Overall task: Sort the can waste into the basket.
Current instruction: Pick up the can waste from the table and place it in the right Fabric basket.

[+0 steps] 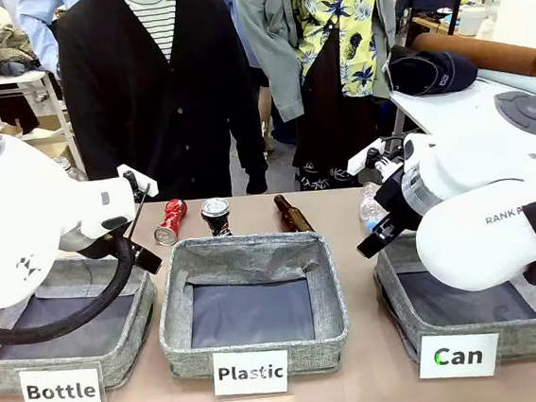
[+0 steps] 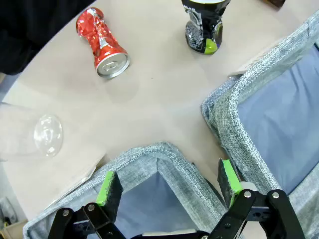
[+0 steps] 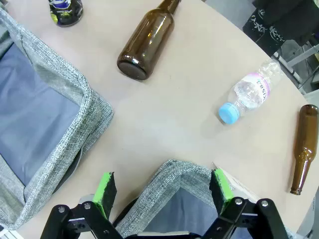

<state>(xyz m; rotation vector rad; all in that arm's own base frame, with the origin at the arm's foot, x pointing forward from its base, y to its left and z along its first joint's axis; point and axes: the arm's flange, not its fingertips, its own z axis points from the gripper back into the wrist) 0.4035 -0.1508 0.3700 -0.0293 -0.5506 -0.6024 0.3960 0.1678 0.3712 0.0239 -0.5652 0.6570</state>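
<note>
Three grey woven baskets sit in a row on the desk (image 1: pixel 368 377), white front labels reading "Bottle", "Plastic", "Can" from robot's left to right. The Can basket (image 1: pixel 399 323) is at the right end, dark lining bare as far as can be seen. Both cans are on the desk beyond the Plastic basket (image 1: pixel 244 253), on its far-left side, in front of a person (image 1: pixel 157 88) in a black cardigan. The red can (image 1: pixel 170 222) lies on its side, dented, silver top twd the robot. The dark can (image 1: pixel 216 215) stands upright just beside it, not touching; its print is too small to read. Left pincer (image 2: pixel 169 181) is spread, nothing btw its green pads, above a corner of the Bottle basket (image 1: pixel 121 353). Right pincer (image 3: pixel 162 189) is also spread & empty, over the far corner of the Can basket. Near it lie a brown bottle (image 3: pixel 147 40), a clear bottle (image 3: pixel 246 94) w/ blue cap and pink-edged label (text unreadable), and a second brown bottle (image 3: pixel 301 149). Right arm (image 1: pixel 497 207) shows part print "RANKA".
</note>
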